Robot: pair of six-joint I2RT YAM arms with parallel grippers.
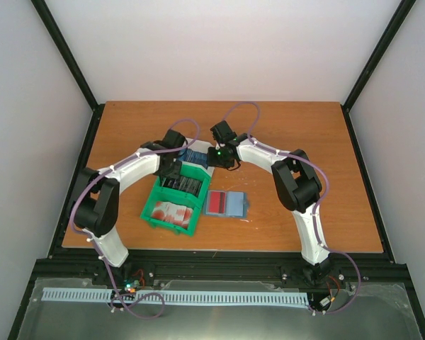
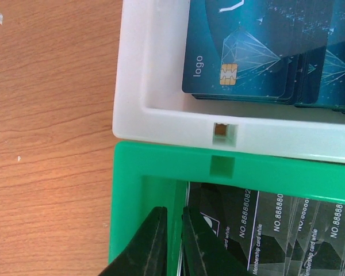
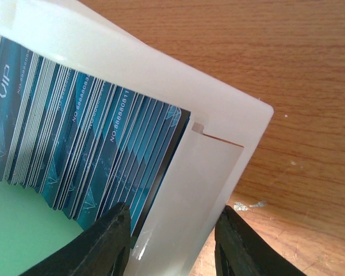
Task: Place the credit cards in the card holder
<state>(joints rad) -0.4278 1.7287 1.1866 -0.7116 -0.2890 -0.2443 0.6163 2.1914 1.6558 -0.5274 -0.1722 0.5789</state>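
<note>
Dark credit cards stand in a row in the far half of a green bin. My left gripper reaches down at the row's left end, its jaws closed to a thin slit round one dark card's edge. Blue credit cards fill the white bin behind it. My right gripper straddles that bin's end wall, one finger inside by the cards and one outside, pressed on the wall. The card holder lies open right of the green bin, a red card on its left half.
Red cards lie in the near half of the green bin. The white bin butts against the green bin's far rim. Both arms arch over the bins at mid-table. Black frame posts stand at the table's corners.
</note>
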